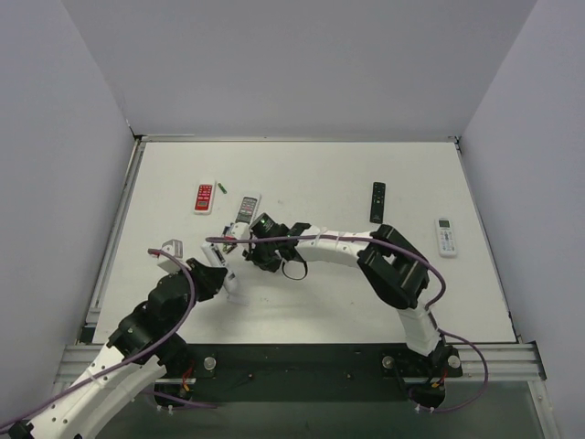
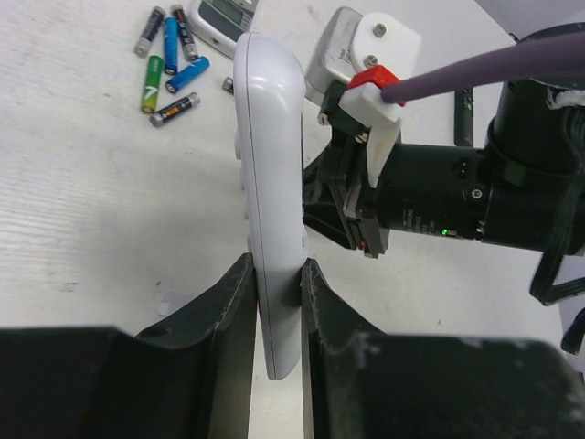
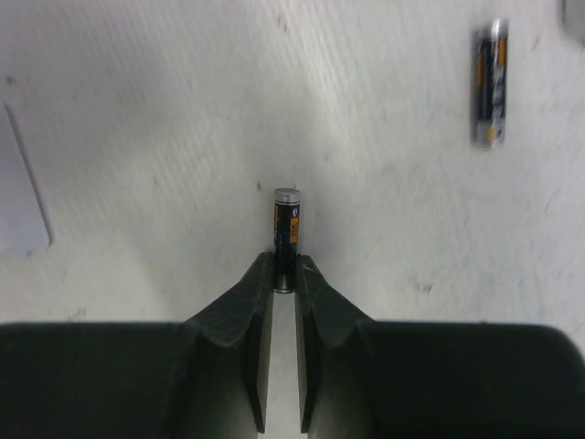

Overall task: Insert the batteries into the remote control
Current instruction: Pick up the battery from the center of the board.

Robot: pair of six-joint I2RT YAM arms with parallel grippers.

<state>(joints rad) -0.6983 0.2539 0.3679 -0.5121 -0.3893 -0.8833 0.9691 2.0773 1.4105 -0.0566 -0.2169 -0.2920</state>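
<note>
While at least seven batteries lie loose, one is gripped.

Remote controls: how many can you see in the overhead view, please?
5. A red remote far left, a grey remote beside it, a black remote right of centre, a white display remote far right, and the white remote clamped in the left gripper. More may be hidden.

Pinching slim white remote control on edge in left jaws; clamping one dark battery endwise in right jaws; spotting coloured batteries clustered on surface.
</note>
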